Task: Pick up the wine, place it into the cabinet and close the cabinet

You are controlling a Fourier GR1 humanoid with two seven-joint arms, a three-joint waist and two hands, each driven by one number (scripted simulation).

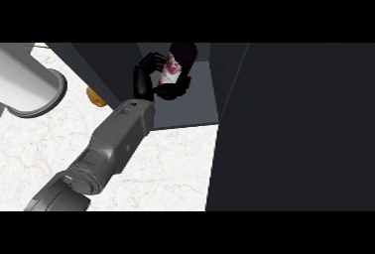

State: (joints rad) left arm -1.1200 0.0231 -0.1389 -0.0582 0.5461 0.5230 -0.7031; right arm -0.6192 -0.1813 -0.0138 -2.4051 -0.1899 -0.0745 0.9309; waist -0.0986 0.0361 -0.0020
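Wine clasped in left robot hand; inside cabinet.

The left hand covers the wine bottle's lower part (fingers curled round it).

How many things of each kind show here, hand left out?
Wine bottle, held in the left hand inside the cabinet: 1
Cabinet, door open: 1
White cylinder on the counter: 1
Small orange-brown item, partly hidden behind the cabinet's side: 1
Total: 4
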